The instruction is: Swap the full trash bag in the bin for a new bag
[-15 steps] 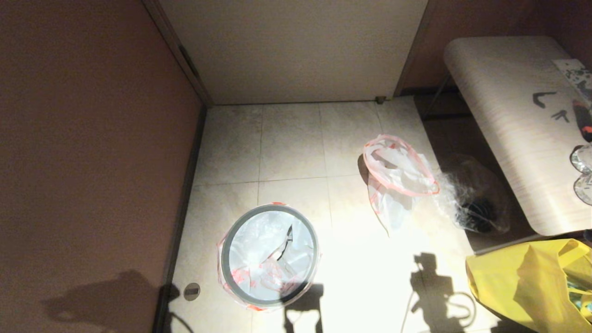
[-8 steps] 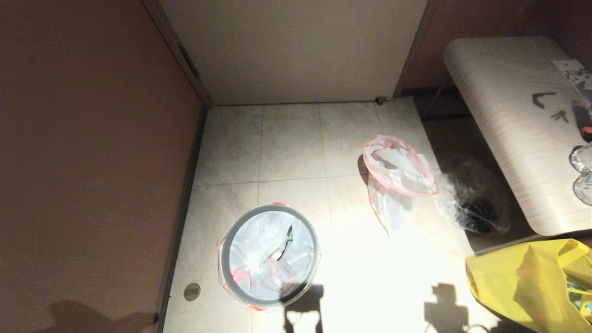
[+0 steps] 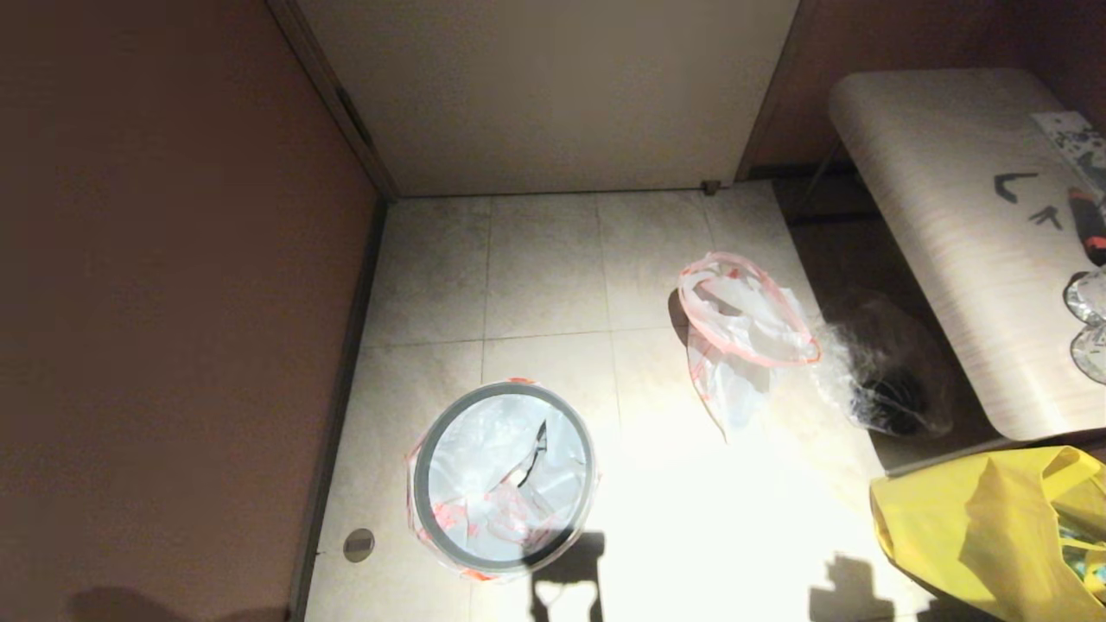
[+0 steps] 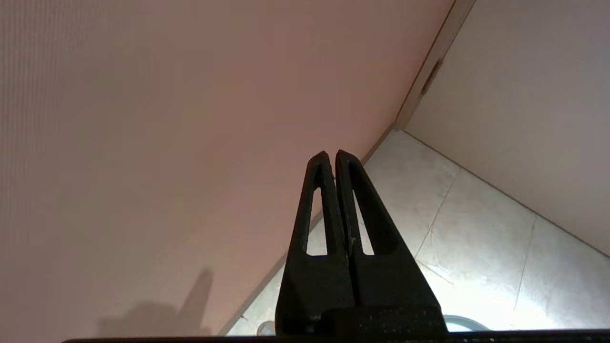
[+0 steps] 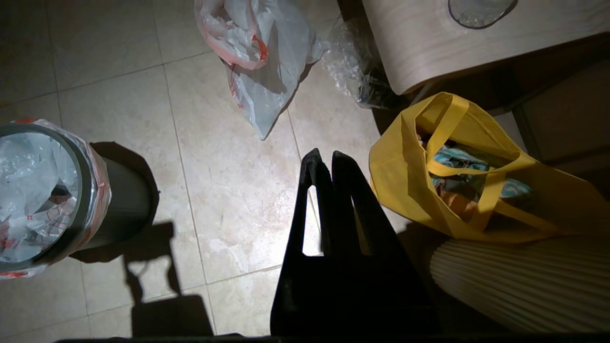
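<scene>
**Black bin lined, loose bag set aside on the tiles**

Pale floor tiles (image 3: 544, 268) are seen under a bright patch of light. The bin (image 3: 504, 478), round and black with a thin grey hoop at its rim, stands on the near left of the floor, close to the reddish-brown wall (image 3: 164, 285). A thin white bag (image 3: 484, 466) is fitted inside it, and its red-orange hem is folded out over the hoop. No bottles can be made out in this liner.

Farther off and to the right, a second white bag (image 3: 739, 337) with a pink-red hem lies slumped on the tiles, well apart from the bin. Whether bottles are inside it cannot be told. Just to its right, a crinkly clear bag (image 3: 873, 371) with dark contents is tucked against the edge of a pale wood-grain table (image 3: 959, 259). A yellow bag (image 3: 994, 527) is seen at the near right, with coloured items inside it.

Neither arm appears in the head view. In the left wrist view, the left gripper (image 4: 331, 155) is seen with its fingers pressed together and nothing between them, pointed toward the wall and floor corner. In the right wrist view, the right gripper (image 5: 324, 155) is likewise closed and empty, held above the tiles between the bin and the yellow bag.
</scene>
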